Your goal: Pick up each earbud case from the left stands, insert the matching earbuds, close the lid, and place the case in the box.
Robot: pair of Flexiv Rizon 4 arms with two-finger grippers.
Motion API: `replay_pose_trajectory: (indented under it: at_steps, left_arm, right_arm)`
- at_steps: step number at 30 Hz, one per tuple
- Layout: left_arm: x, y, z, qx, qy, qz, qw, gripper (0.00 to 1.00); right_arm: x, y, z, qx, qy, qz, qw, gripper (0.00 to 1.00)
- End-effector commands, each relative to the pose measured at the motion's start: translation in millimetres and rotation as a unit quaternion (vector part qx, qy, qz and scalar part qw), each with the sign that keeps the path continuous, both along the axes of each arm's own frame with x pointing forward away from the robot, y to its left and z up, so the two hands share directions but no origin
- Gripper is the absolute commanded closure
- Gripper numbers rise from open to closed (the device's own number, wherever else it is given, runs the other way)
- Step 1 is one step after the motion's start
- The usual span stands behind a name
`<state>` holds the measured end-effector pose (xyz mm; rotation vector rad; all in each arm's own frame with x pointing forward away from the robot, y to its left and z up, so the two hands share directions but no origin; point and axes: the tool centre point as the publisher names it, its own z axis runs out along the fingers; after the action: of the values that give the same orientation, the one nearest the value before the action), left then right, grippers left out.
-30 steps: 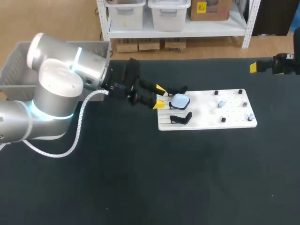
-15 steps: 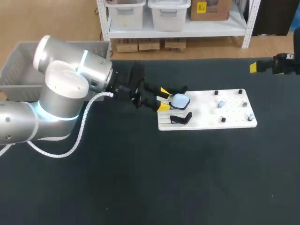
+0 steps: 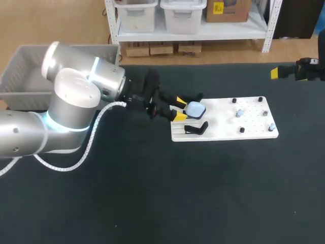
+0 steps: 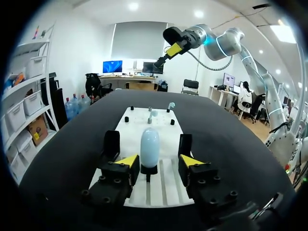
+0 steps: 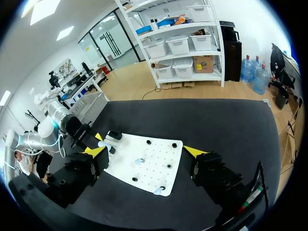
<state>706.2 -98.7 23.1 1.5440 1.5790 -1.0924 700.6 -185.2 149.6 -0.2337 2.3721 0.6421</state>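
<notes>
earbud case [image 3: 195, 108] pale blue | stand [image 3: 195, 128] black | board [image 3: 223, 122] white | table [image 3: 152, 193] black

The left gripper [image 3: 179, 108] is at the left end of the white board [image 3: 223, 121], one yellow finger on each side of the pale blue earbud case [image 3: 196, 108]. A black stand [image 3: 196, 128] is just beside the case, and small earbuds [image 3: 238, 113] lie on the board's right half.

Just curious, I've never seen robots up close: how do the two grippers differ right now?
Place: the left gripper is low at the white board; the right gripper hangs high, well away from it. Contents: the left gripper has the pale blue case between its open jaws; the right gripper has nothing between its own. Both are open and yellow-tipped.
</notes>
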Motion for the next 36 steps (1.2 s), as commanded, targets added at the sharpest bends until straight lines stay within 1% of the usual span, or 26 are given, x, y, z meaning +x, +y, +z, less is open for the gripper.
replay_pose_trajectory:
  at_steps: [1,4,10,17,20,36]
  left_arm:
    - [5.4,-4,-5.0,-0.004,0.0,-0.003,1.0,0.47]
    - [7.5,-6,-4.0,-0.007,0.0,-0.004,1.0,0.49]
    - [7.6,-13,-4.3,-0.009,0.002,-0.008,1.0,0.52]
    - [10.0,-13,-6.9,-0.01,0.002,-0.003,1.0,0.54]
    - [9.9,-13,-6.8,-0.011,0.004,-0.001,1.0,0.56]
    - [7.3,-18,-7.6,-0.015,0.005,-0.007,1.0,0.58]
  right_arm:
    - [-0.2,0,0,0.0,0.0,0.0,1.0,0.0]
    - [-0.2,0,0,0.0,0.0,0.0,1.0,0.0]
    - [-0.2,0,0,0.0,0.0,0.0,1.0,0.0]
    - [-0.2,0,0,0.0,0.0,0.0,1.0,0.0]
    - [-0.2,0,0,0.0,0.0,0.0,1.0,0.0]
    - [-0.2,0,0,0.0,0.0,0.0,1.0,0.0]
